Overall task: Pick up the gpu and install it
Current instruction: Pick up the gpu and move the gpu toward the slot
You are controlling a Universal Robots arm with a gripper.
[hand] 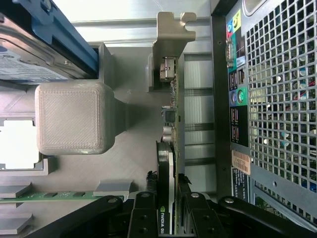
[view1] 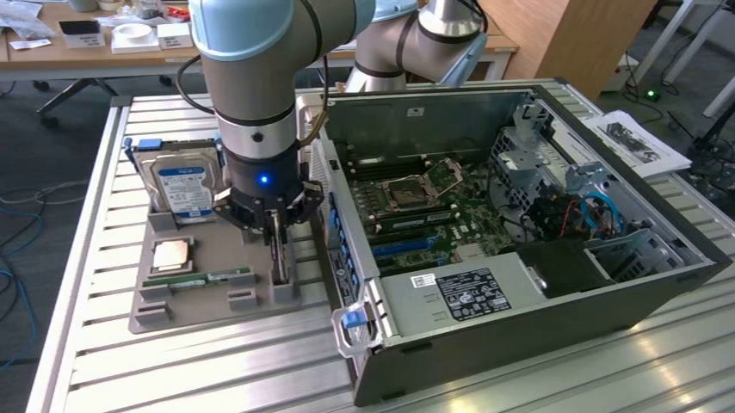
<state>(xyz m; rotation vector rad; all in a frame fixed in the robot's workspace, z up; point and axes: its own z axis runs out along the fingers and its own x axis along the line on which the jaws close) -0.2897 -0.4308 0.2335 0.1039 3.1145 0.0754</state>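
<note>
The robot arm [view1: 258,95] reaches straight down in the left-centre of the exterior view, and its jaws are closed on the gpu [view1: 281,270], one black finger [hand: 143,214] against each flat side of the card. The gpu [hand: 167,163] stands on its long edge, so it sits directly between the jaws, with its upper part held and its lower edge down in the grey holder [view1: 201,298]. In the wrist view the card appears edge-on, and its silver end bracket [hand: 171,49] is at the end farthest from the jaws. The holder lies on the slatted metal table [view1: 172,370] toward the exterior view's left. It also carries a hard drive [view1: 184,188] with a blue and white label, standing upright at the holder's upper end, and a green memory stick [view1: 213,278] standing on its long edge near its lower end. The open computer case [view1: 517,301] fills the exterior view's right half. Its perforated rear panel [hand: 277,99] runs just beside the gpu, close but apart from it.
</note>
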